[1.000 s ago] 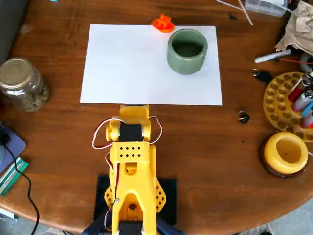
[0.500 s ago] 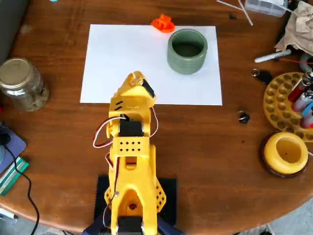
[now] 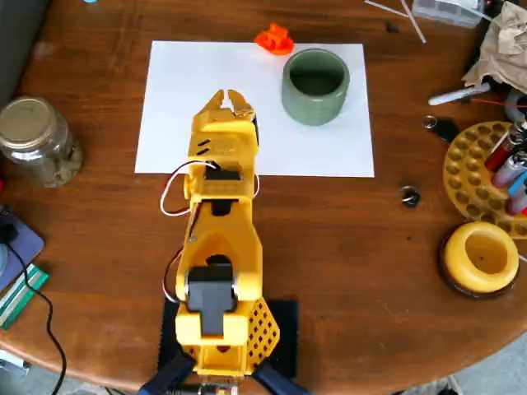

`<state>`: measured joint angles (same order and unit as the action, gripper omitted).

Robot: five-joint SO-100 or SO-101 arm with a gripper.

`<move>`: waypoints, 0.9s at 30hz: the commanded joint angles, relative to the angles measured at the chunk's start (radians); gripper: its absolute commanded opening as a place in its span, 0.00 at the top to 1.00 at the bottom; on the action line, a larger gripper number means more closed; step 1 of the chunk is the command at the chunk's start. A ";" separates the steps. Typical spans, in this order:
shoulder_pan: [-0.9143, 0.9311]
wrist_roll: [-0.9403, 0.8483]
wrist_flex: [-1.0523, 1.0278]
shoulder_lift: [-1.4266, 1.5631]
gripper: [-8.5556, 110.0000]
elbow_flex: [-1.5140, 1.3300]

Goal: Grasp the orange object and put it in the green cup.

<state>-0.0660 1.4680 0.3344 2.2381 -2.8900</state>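
Note:
In the overhead view the small orange object (image 3: 274, 39) lies at the far edge of a white paper sheet (image 3: 189, 74), just left of and beyond the green cup (image 3: 315, 109). The cup stands upright on the sheet's far right corner, and its dark inside looks empty. My yellow arm reaches over the sheet's near edge. My gripper (image 3: 228, 99) hangs above the paper, left of the cup and well short of the orange object. Its two tips show a small gap between them and hold nothing.
A glass jar (image 3: 35, 140) stands at the left on the round wooden table (image 3: 370, 247). At the right are a yellow bowl-like holder (image 3: 482, 257), a yellow rack with pens (image 3: 473, 169), small metal bits and clutter. Cables and cards lie at the left edge.
My arm has unfolded from its tucked pose and stretched forward; the gripper has moved from the sheet's near edge out over the paper, toward the cup and the orange object. Neither of them has moved.

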 commanded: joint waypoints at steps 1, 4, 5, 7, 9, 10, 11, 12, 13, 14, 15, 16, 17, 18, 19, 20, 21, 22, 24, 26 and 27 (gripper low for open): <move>0.035 0.008 0.146 -0.192 0.93 0.110; 0.052 0.015 0.276 -0.347 0.93 0.155; 0.055 0.018 0.322 -0.397 0.93 0.166; 0.058 0.032 0.417 -0.497 0.93 0.186; 0.058 0.038 0.459 -0.575 0.93 0.219; 0.058 0.041 0.465 -0.606 0.93 0.242; 0.058 0.041 0.465 -0.634 0.93 0.265; 0.057 0.043 0.465 -0.658 0.93 0.291; 0.057 0.043 0.465 -0.683 0.93 0.319; 0.057 0.043 0.466 -0.709 0.93 0.347; 0.057 0.043 0.466 -0.732 0.93 0.373; 0.057 0.043 0.466 -0.752 0.93 0.394; 0.057 0.043 0.466 -0.770 0.93 0.419; 0.058 0.043 0.466 -0.793 0.93 0.443; 0.060 0.043 0.466 -0.813 0.93 0.468; 0.060 0.043 0.466 -0.827 0.93 0.485; 0.060 0.043 0.466 -0.839 0.93 0.500; 0.061 0.043 0.460 -0.847 0.93 0.515; 0.064 0.043 0.457 -0.865 0.93 0.546; 0.067 0.043 0.454 -0.891 0.93 0.578; 0.069 0.043 0.454 -0.902 0.93 0.592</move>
<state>-0.0046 1.5033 0.7823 1.3453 -2.3562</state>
